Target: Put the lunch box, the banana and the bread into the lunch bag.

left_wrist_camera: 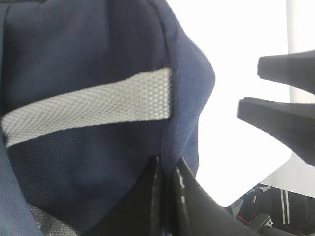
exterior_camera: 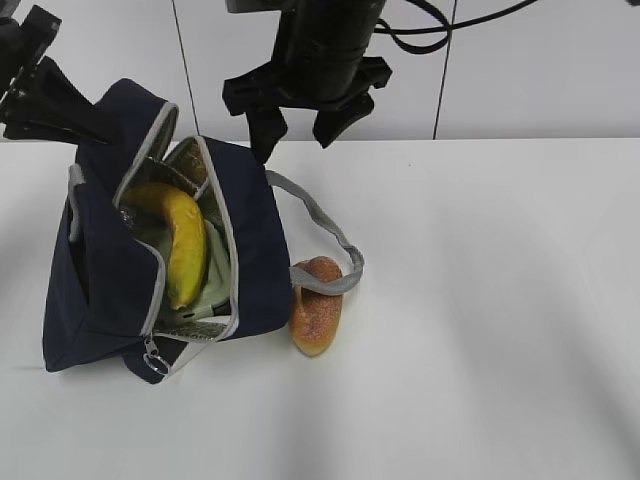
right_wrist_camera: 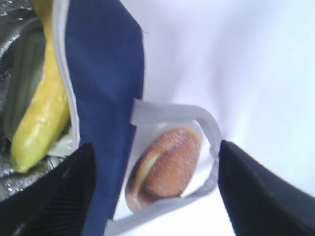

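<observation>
The left gripper pinches the navy-blue fabric lunch bag's rim, apparently holding its mouth open. Inside, the yellow banana lies on the green-lidded lunch box. The right gripper hangs wide above; the golden-brown bread roll waits outside, inside the grey strap.

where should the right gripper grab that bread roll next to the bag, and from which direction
Probably from above, across the bread's narrow middle, jaws spanning its short width. It lies flat on the table against the lunch bag, with the grey strap draped over its upper end, so aim for the exposed lower half.
</observation>
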Robot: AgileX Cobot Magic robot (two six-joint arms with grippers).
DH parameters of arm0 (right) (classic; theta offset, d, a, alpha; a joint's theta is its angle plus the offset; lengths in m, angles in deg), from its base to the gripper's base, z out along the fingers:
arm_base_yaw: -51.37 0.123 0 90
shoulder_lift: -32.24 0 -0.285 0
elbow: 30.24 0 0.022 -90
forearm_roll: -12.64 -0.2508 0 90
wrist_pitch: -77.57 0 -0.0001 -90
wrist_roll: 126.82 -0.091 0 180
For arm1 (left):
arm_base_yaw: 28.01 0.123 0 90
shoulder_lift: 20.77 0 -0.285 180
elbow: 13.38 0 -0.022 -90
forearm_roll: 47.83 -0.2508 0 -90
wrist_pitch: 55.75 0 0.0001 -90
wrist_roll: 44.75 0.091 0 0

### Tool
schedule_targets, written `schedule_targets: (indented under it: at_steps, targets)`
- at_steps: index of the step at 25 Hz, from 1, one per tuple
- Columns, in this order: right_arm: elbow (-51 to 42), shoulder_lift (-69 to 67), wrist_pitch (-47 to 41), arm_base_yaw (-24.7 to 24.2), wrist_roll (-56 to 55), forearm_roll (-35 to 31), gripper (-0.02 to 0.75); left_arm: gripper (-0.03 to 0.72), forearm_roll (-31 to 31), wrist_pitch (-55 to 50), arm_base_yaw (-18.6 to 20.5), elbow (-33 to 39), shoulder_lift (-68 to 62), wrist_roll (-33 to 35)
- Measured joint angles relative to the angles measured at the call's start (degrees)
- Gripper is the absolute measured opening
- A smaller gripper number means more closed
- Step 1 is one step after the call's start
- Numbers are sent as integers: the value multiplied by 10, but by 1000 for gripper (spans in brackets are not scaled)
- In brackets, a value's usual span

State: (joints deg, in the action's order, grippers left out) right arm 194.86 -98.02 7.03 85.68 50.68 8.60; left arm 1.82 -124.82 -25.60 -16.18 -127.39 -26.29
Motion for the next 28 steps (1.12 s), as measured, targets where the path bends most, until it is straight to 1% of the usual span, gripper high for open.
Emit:
schedule_targets:
  at_steps: [4, 10, 13, 16, 19, 21, 28]
  targets:
    - [-69, 52, 0, -3, -6, 13, 595, -14, 0, 0, 0, 0, 0, 0]
    - [-241, 147, 0, -3, -31, 14, 594, -14, 0, 0, 0, 0, 0, 0]
    - [-334, 192, 16, -3, -39, -2, 594, -14, 0, 0, 0, 0, 0, 0]
    - [-415, 218, 62, -3, -41, -32, 594, -14, 0, 0, 0, 0, 0, 0]
    - [-453, 219, 118, -3, -41, -63, 594, -14, 0, 0, 0, 0, 0, 0]
    - [-458, 214, 142, -3, -41, -72, 594, -14, 0, 0, 0, 0, 0, 0]
    - [-459, 154, 178, -3, -39, -88, 594, -14, 0, 0, 0, 0, 0, 0]
